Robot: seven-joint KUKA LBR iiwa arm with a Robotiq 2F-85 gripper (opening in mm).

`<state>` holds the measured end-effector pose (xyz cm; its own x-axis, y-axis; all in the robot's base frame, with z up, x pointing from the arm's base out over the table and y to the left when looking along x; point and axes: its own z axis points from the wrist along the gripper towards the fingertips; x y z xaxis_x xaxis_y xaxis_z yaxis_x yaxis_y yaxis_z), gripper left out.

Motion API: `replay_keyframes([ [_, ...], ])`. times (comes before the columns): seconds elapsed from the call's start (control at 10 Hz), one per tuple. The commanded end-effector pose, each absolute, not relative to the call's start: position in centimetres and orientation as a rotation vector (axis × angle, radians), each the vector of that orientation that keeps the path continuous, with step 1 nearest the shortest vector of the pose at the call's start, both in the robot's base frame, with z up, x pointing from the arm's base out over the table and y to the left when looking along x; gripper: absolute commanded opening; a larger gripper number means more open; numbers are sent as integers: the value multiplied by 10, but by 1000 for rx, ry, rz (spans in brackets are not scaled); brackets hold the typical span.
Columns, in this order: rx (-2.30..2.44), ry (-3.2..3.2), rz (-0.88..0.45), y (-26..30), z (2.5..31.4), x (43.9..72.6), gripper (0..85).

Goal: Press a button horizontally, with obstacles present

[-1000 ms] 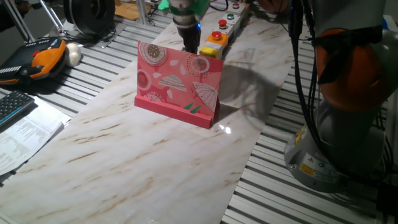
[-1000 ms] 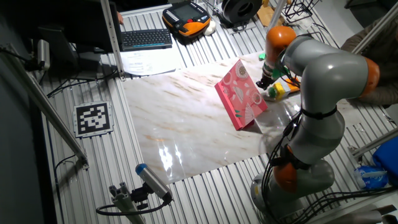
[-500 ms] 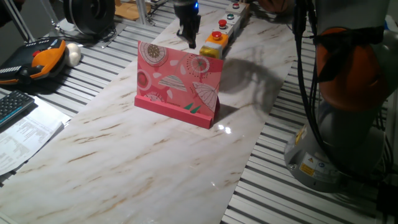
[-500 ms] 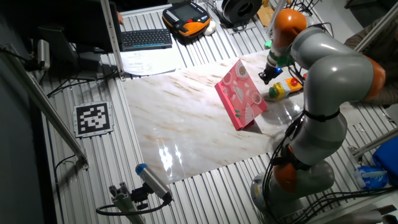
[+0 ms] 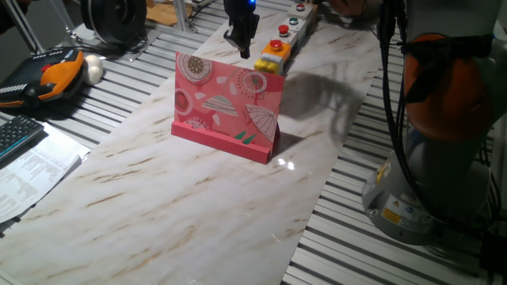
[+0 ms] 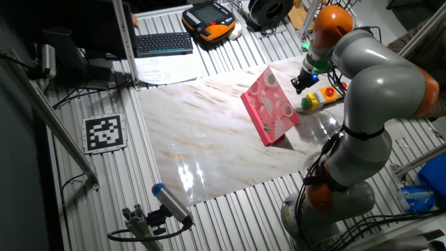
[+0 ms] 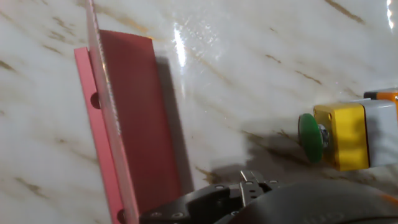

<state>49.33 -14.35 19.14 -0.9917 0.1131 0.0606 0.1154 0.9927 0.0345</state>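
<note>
The yellow button box (image 5: 269,63) lies on the marble top just behind the pink printed board (image 5: 226,107), with a green round cap (image 5: 275,46) showing on it. In the hand view the box (image 7: 342,135) lies on its side, and its round face (image 7: 309,138) points toward the board (image 7: 134,112) and looks green. My gripper (image 5: 243,51) hangs above the board's far right corner, left of the box and apart from it. In the other fixed view the gripper (image 6: 298,84) is between the board (image 6: 272,104) and the box (image 6: 310,102). One fixed view shows the fingertips clearly.
A grey strip with small red and green buttons (image 5: 295,22) runs back from the box. An orange pendant (image 5: 55,75), a keyboard (image 5: 16,134) and papers (image 5: 32,174) lie left of the marble top (image 5: 198,198). The robot base (image 5: 444,158) stands at the right.
My gripper has risen from low behind the board to above its top edge and shifted slightly toward the back. The board and the button box have not moved.
</note>
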Motion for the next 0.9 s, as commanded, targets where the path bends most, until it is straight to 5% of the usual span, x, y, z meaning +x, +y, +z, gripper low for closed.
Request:
replay_keyframes([
  [0.0,-176,-3073,-56,-144,191,493,0],
  [0.5,-65,-3108,68,-144,191,494,0],
  [0.8,27,-3171,-26,-144,191,494,0],
])
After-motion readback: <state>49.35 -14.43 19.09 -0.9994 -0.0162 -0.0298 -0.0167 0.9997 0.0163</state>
